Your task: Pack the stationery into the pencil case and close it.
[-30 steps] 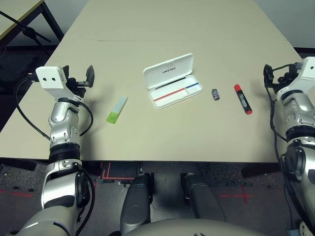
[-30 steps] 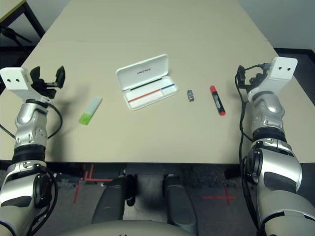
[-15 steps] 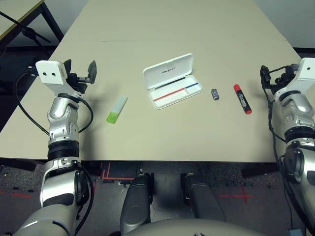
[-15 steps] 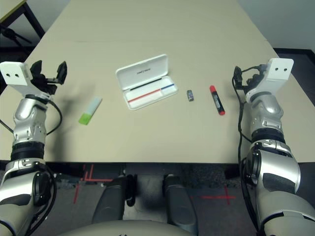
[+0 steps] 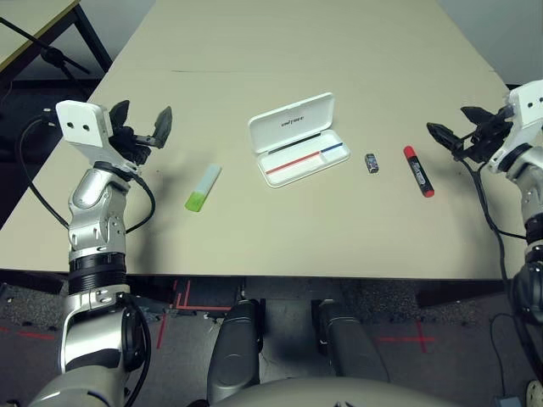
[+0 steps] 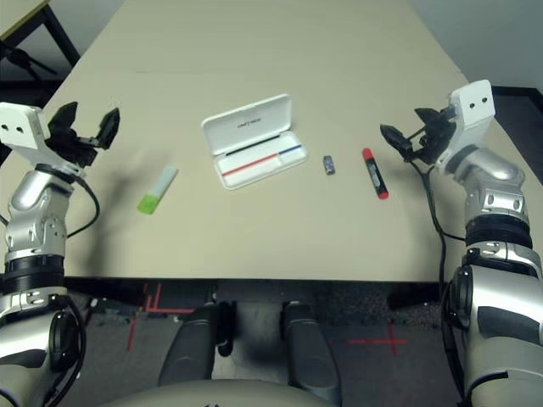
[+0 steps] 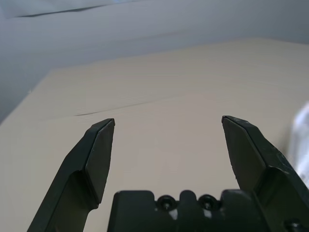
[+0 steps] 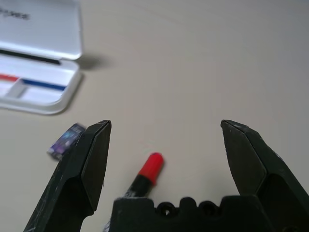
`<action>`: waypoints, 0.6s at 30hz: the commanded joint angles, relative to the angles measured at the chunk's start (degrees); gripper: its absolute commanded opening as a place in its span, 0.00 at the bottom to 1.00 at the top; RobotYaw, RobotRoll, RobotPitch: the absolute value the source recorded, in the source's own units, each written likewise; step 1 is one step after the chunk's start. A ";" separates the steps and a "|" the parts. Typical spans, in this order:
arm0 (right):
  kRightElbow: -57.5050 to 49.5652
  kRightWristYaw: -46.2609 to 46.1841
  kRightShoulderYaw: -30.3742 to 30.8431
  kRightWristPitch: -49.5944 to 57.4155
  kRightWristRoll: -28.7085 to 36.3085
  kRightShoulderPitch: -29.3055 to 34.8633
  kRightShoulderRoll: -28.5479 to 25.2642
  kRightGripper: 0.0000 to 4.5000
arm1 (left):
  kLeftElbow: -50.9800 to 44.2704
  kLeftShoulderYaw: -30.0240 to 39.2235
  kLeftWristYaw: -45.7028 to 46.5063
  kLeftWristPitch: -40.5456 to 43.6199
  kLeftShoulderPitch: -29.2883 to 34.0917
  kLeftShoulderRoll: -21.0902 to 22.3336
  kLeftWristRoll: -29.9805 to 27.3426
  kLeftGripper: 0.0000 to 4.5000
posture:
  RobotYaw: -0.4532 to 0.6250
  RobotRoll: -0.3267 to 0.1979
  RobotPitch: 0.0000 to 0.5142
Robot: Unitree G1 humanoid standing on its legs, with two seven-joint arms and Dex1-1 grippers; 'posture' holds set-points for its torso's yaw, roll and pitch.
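You've got the pencil case (image 5: 297,140) open mid-bench (image 5: 280,51), "unitree" lettering on its lid, a red-and-blue line on the tray. Left claw (image 5: 141,127) hovers over the left edge, jaws spread wide, empty. Right claw (image 6: 405,136) hangs at the right, pointing left toward the red marker (image 5: 417,170), jaws wide, empty. Small grey block (image 5: 371,163) sits between case and marker. Green highlighter (image 5: 203,187) lies left of the case.
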 commanded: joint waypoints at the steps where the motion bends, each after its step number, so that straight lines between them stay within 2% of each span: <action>1: -4.51 5.83 2.44 3.07 -0.36 2.28 -1.76 1.00 | -5.86 -2.54 -3.12 5.43 1.78 1.61 -1.69 0.99 | 0.44 0.62 0.26; 11: -10.22 11.94 5.41 7.98 -1.04 5.00 -3.83 1.00 | -18.15 -8.93 -8.68 17.78 3.86 5.10 -3.73 0.99 | 0.45 0.62 0.29; 18: -10.13 12.38 5.93 7.95 -2.20 5.08 -3.70 1.00 | -21.73 -18.66 -13.17 23.10 1.78 6.12 -1.39 0.99 | 0.44 0.62 0.30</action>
